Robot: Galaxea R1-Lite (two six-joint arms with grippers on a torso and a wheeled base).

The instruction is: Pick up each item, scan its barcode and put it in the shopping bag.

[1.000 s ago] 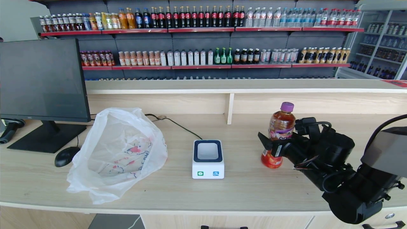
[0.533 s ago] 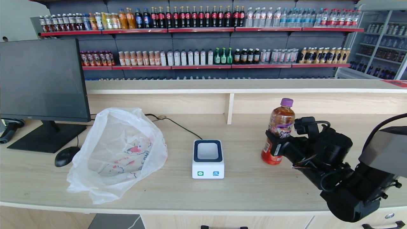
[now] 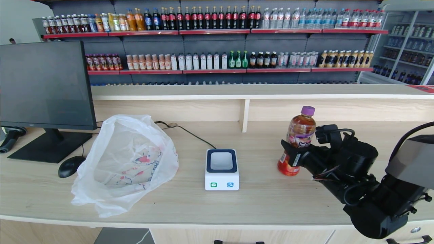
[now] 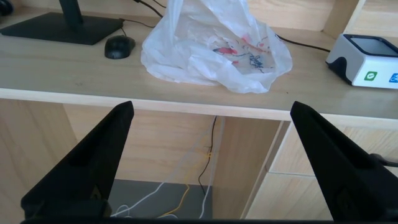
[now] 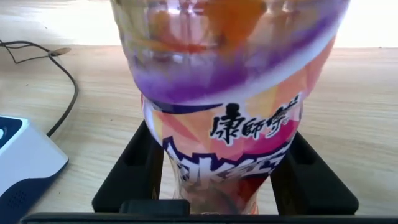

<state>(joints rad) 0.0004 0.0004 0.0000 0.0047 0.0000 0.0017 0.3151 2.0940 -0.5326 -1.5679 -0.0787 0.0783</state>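
Seemingly clamped, tilted bottle (image 3: 300, 130), inside right hand (image 3: 294, 154)

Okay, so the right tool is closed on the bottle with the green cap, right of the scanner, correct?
No, the cap is purple, as the head view shows. Otherwise yes: the right tool is closed on the bottle, right of the scanner.
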